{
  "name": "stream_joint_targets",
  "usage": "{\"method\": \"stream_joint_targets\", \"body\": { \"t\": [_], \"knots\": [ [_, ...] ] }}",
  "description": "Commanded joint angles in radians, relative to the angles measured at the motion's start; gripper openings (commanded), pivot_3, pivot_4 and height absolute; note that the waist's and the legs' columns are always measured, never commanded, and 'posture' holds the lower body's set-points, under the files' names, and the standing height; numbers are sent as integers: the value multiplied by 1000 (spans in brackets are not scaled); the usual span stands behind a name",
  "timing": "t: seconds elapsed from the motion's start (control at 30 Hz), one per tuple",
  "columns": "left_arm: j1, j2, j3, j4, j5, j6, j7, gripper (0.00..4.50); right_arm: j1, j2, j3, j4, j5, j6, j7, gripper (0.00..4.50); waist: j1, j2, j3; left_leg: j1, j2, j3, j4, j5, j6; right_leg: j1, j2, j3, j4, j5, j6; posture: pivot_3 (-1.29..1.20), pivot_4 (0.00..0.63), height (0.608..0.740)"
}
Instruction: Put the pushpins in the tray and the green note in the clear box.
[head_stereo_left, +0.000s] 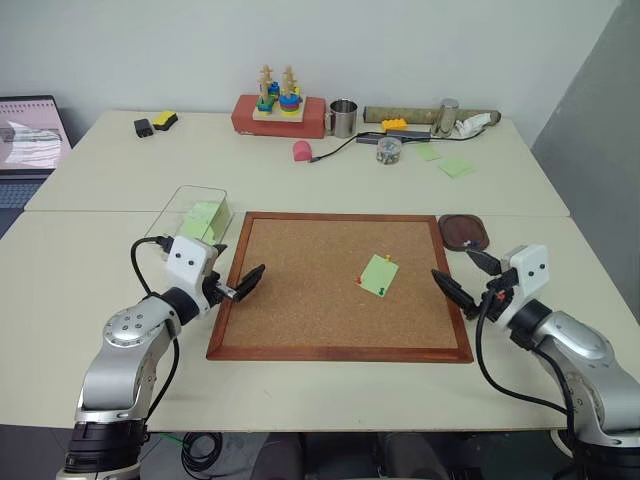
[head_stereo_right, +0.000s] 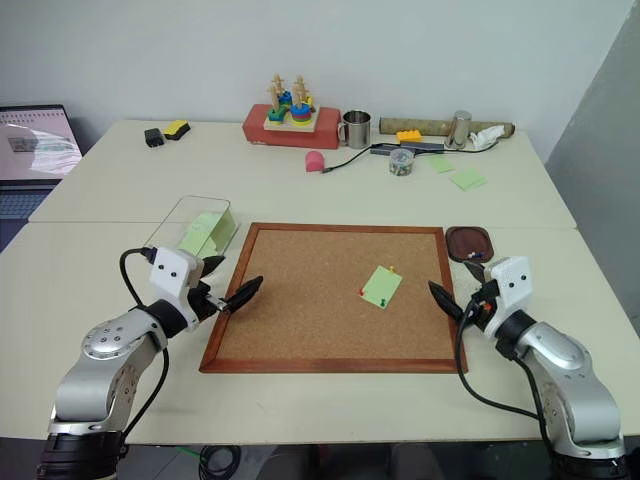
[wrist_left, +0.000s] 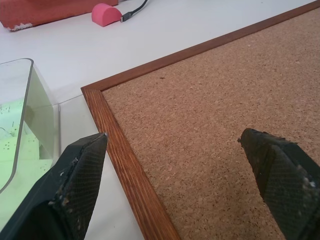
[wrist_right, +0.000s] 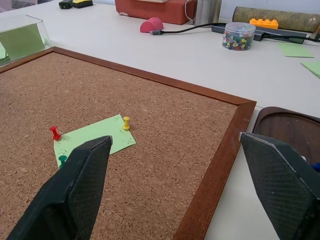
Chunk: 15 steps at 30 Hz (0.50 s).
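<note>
Both spread and empty: left gripper (head_stereo_left: 240, 283), right gripper (head_stereo_left: 468, 279). Risk: yanking tiny pushpins (wrist_right: 126, 123) could tear green note (wrist_right: 95, 137) or scatter pins off cork board (head_stereo_left: 300, 300)

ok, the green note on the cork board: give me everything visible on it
The green note is a light green square of thin paper, lying flat on the cork board, right of the board's centre and turned at an angle to the frame. A yellow-headed pushpin stands at one corner and a red-headed pushpin at another; a third, dark green pinhead shows near a further corner. Neither end effector touches it.
</note>
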Motion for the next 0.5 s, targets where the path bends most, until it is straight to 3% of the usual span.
{"method": "stream_joint_targets", "body": {
  "t": [0.03,0.5],
  "knots": [
    [-13,0,-1,-2,4,-15,6,4496,3,1,-15,-26,-3,-23,-8,4268,0,0,0,0,0,0,0,0,0,0,0,0,0,0,0,0,150,740],
    [-24,-5,9,10,-12,-20,1,4496,10,-3,-21,-34,-1,-24,-15,4268,0,0,0,0,0,0,0,0,0,0,0,0,0,0,0,0,150,740]
  ]
}}
